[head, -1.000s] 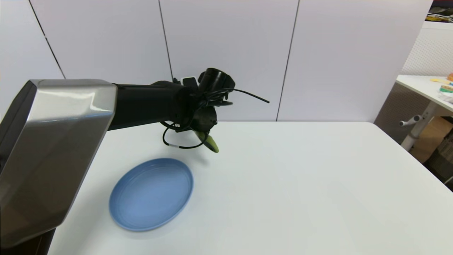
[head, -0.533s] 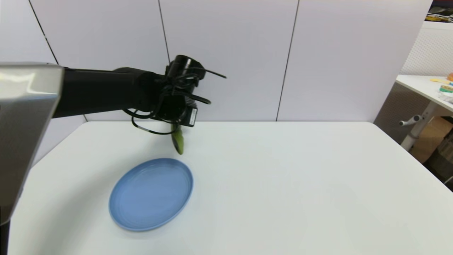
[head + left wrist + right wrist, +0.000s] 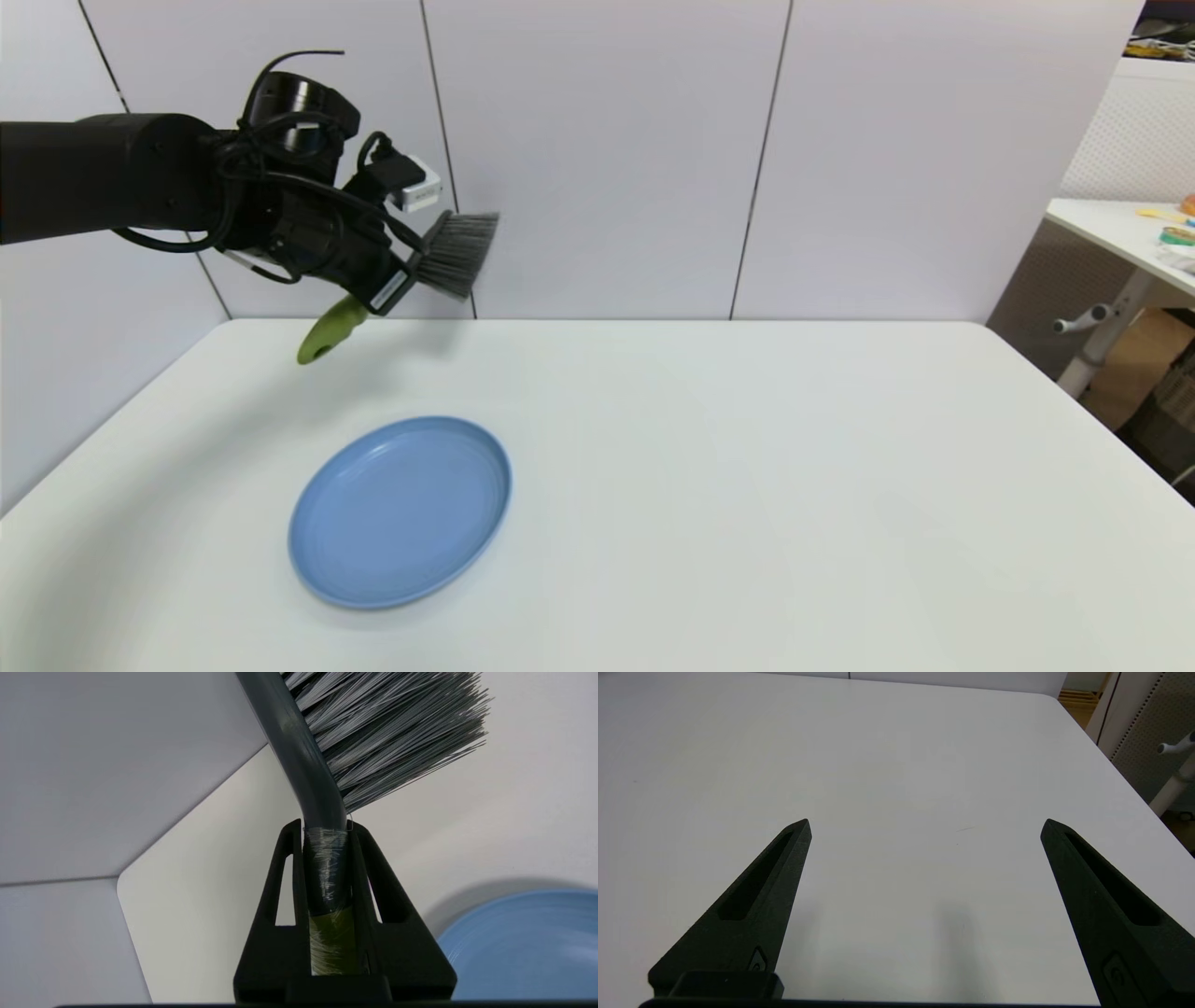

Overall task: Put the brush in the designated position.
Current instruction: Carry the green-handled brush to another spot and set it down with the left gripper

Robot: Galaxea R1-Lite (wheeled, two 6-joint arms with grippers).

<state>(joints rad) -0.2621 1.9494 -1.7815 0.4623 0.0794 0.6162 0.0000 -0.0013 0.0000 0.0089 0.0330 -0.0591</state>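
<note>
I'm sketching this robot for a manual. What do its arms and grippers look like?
The left arm is a thick matte black tube with loose black cables looped around the wrist and a small white box clipped on. The left gripper and right gripper each have two long black wedge-shaped fingers with slotted cut-outs.

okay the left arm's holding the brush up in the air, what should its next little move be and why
Probably lower it toward bare white table clear of the blue plate. The left claw is shut on the brush, which hangs above the table's far left corner, touching nothing, green handle end drooping, bristles toward the right. The right claw is open and idle over bare tabletop.
</note>
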